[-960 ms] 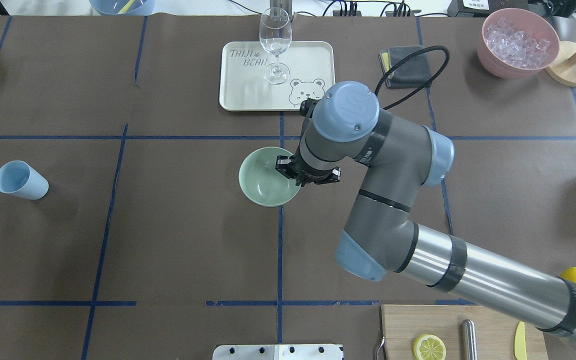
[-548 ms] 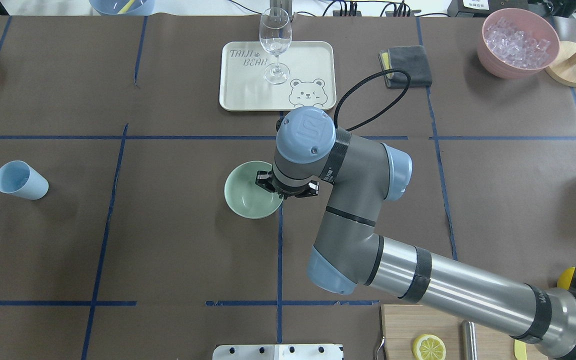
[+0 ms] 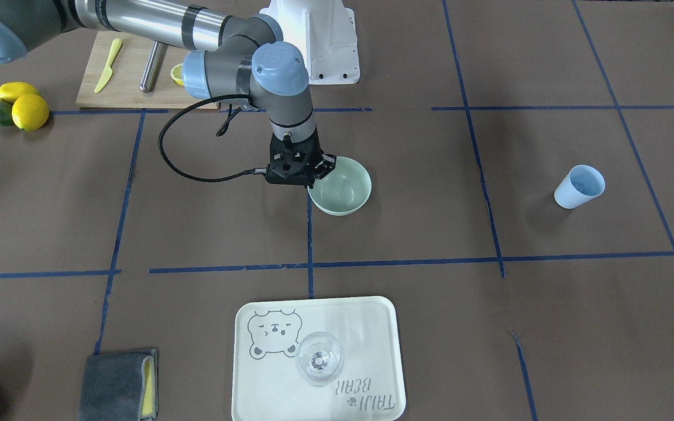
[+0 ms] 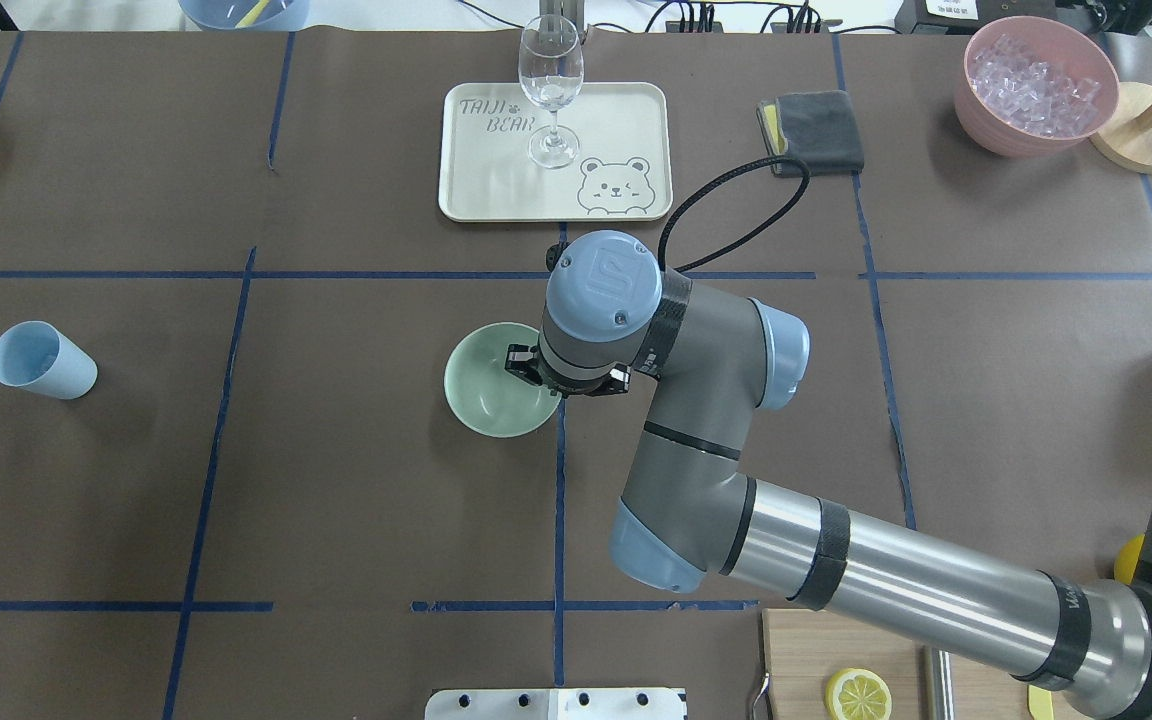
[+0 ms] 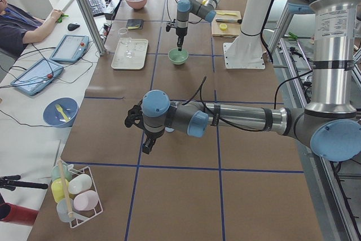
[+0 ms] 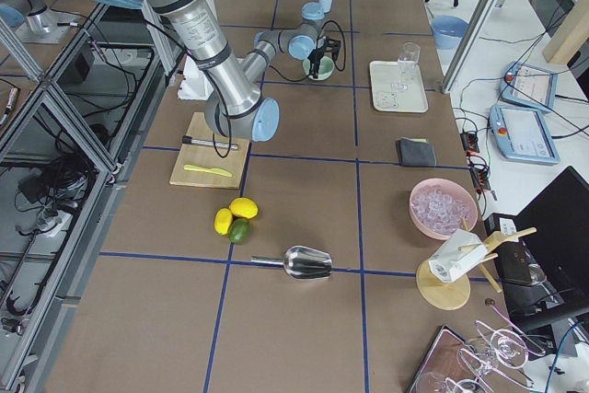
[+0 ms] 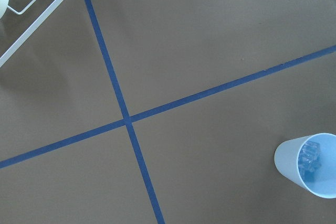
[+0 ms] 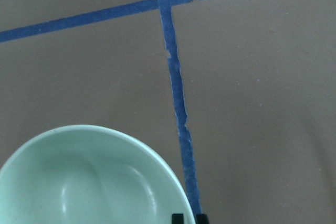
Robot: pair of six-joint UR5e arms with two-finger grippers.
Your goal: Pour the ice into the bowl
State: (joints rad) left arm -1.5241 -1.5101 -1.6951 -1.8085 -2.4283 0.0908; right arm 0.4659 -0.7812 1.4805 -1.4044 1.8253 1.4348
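Right arm (image 4: 716, 400) carried bowl (image 4: 486, 395) leftward and lowered it, fingers (image 8: 177, 217) pinching its rim.

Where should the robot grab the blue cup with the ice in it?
Around its smooth sides, about halfway up, coming in level from the side. The blue cup stands upright with ice inside; a side grip probably leaves the mouth clear for tipping.
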